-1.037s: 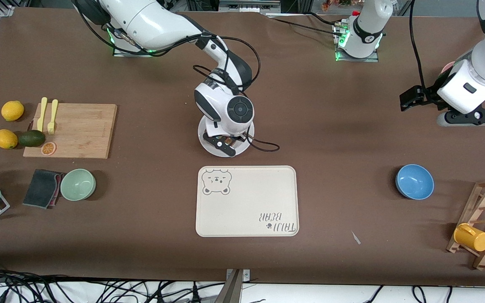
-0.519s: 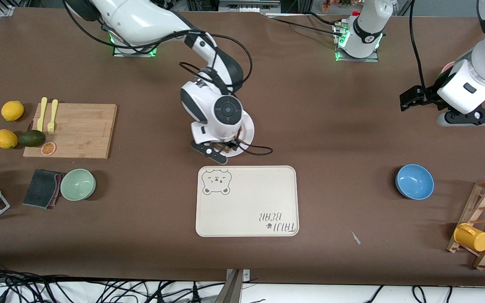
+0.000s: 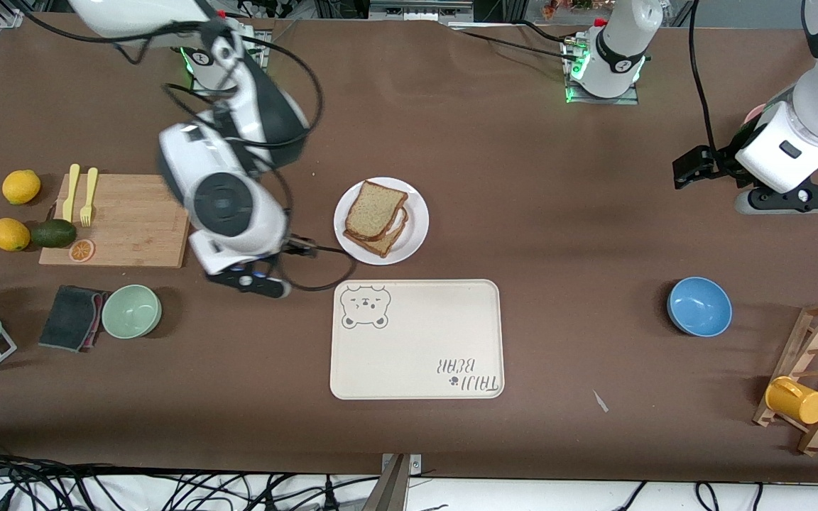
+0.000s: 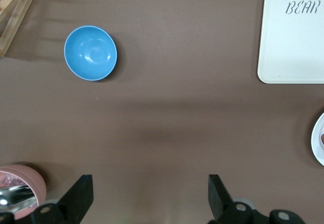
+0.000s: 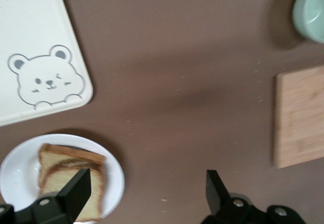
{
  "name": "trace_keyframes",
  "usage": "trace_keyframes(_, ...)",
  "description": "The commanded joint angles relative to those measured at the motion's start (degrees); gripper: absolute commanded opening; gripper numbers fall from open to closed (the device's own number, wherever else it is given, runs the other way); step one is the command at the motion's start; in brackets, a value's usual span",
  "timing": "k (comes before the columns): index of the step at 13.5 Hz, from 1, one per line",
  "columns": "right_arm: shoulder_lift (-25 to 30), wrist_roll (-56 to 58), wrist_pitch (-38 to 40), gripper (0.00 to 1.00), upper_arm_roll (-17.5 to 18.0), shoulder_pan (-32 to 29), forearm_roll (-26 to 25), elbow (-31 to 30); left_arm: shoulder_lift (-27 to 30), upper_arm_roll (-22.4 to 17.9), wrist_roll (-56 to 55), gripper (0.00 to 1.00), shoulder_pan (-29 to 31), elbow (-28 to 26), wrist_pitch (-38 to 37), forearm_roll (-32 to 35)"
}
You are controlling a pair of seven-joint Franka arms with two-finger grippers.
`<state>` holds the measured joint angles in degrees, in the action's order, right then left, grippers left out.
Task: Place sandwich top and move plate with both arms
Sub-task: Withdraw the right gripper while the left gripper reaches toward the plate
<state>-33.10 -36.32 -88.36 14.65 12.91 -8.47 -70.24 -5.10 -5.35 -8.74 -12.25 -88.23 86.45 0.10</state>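
The sandwich top (image 3: 375, 211), a light brown slice with darker crust, lies on a second slice on the round white plate (image 3: 415, 227), just farther from the front camera than the cream tray. Both also show in the right wrist view: the bread (image 5: 71, 169) on the plate (image 5: 17, 176). My right gripper (image 3: 249, 280) is open and empty, up over bare table between the plate and the cutting board; in its wrist view (image 5: 147, 193) one finger overlaps the bread's edge. My left gripper (image 3: 799, 199) is open and empty and waits up over the left arm's end of the table (image 4: 149, 198).
The bear tray (image 3: 416, 341) lies nearer the front camera than the plate. A cutting board (image 3: 125, 220) with forks, lemons, an avocado, a green bowl (image 3: 131, 311) and a cloth are at the right arm's end. A blue bowl (image 3: 699, 306) and a wooden rack (image 3: 817, 376) are at the left arm's end.
My right gripper has lifted off the plate and swung toward the cutting board, uncovering the stacked bread on the plate. The left arm has not moved.
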Motion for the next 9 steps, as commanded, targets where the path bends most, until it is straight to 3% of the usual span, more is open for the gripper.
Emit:
trace_keyframes(1, 3.5, 12.5, 3.0, 1.00, 0.6, -5.9, 1.7, -1.2, 0.4, 0.0, -0.3, 1.00, -0.3, -3.2, 3.9, -1.4)
trace_keyframes(3, 5.1, 20.2, 4.5, 1.00, 0.6, -10.2, 1.8, -1.3, 0.1, 0.2, 0.0, 1.00, -0.4, -5.7, 7.4, -1.4)
trace_keyframes(5, 8.0, 25.3, 3.6, 1.00, -0.8, -12.2, 2.4, -5.4, -0.8, 0.3, 0.2, 1.00, -0.5, -8.5, 11.7, -1.9)
trace_keyframes(7, 14.0, 29.2, -0.6, 1.00, -5.9, -12.4, 4.8, -13.6, -0.9, 0.4, 0.3, 1.00, -0.7, -12.5, 17.5, -3.4)
trace_keyframes(9, 21.4, 32.3, -10.7, 1.00, -9.7, -12.4, 8.2, -26.2, -1.7, 1.4, 0.3, 1.00, -0.9, -15.5, 22.0, -3.4)
